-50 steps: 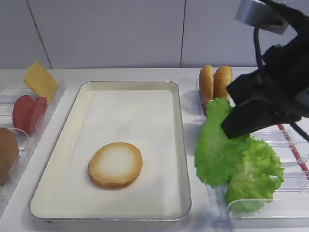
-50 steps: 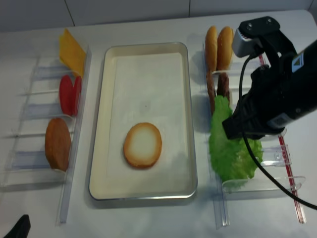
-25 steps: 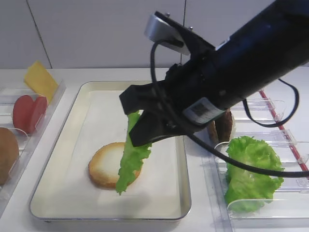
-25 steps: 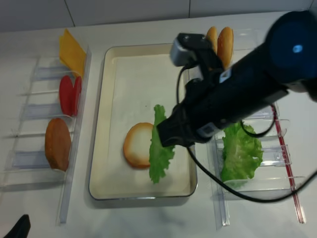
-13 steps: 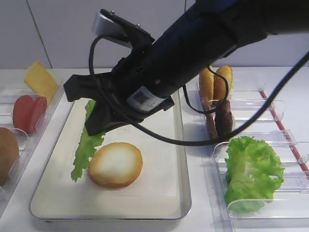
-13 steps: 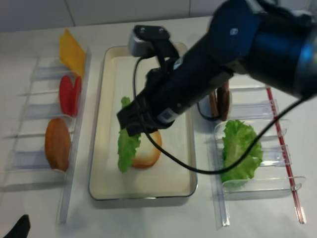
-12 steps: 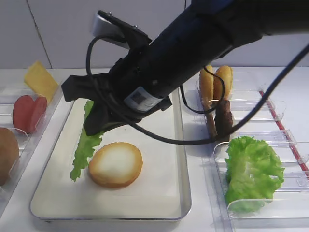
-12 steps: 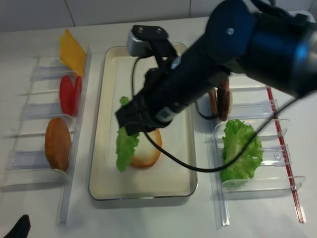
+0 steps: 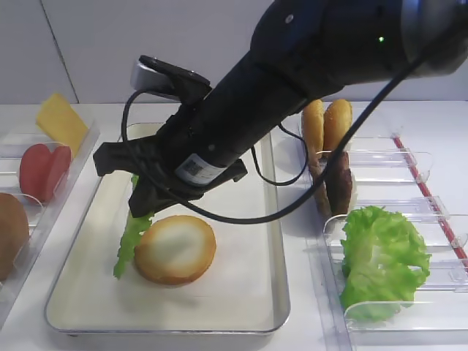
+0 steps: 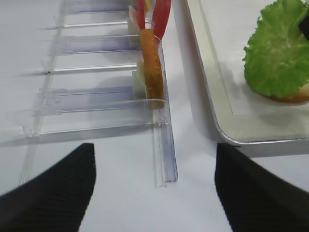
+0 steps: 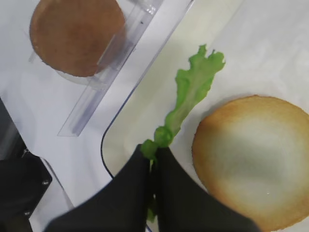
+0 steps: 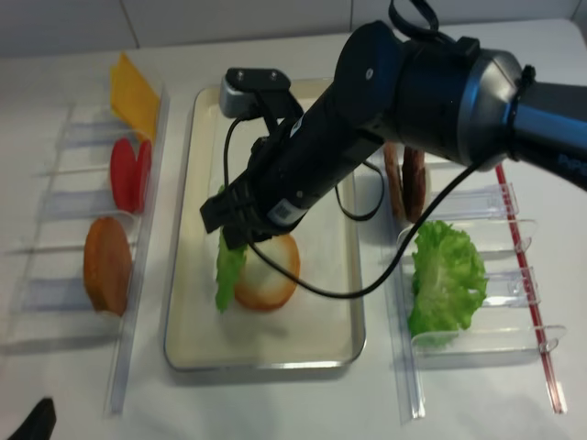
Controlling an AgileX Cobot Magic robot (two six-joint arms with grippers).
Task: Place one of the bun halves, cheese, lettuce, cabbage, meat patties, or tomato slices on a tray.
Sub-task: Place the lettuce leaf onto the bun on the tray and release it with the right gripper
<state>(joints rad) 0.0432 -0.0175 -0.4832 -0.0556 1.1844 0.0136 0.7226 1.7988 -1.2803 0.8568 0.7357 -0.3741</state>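
Note:
My right gripper [image 9: 142, 205] [image 11: 154, 151] [image 12: 229, 234] is shut on one edge of the lettuce [image 9: 130, 238] [image 11: 193, 92] [image 12: 227, 272]. The bright green ruffled leaf hangs down over the left part of the cream tray [image 9: 245, 281] [image 12: 332, 312]. Its lower end is beside a bun half [image 9: 175, 248] [image 11: 251, 162] [image 12: 272, 272] that lies cut face up on the liner. In the left wrist view the lettuce [image 10: 280, 55] hides most of that bun. My left gripper [image 10: 154, 193] stands open over bare table near the tray's corner.
The left clear holders carry the cheese [image 9: 62, 121], tomato slices [image 9: 44, 168] and a bun half [image 9: 11, 234]. The right holders carry two bun halves [image 9: 325, 124], meat patties [image 9: 338, 186] and a bunched clump of green leaves [image 9: 380, 256]. My right arm spans the tray's middle.
My right gripper has carried the lettuce from the right holders leftward across the tray, past the bun half, and it now hangs lower at the bun's left side.

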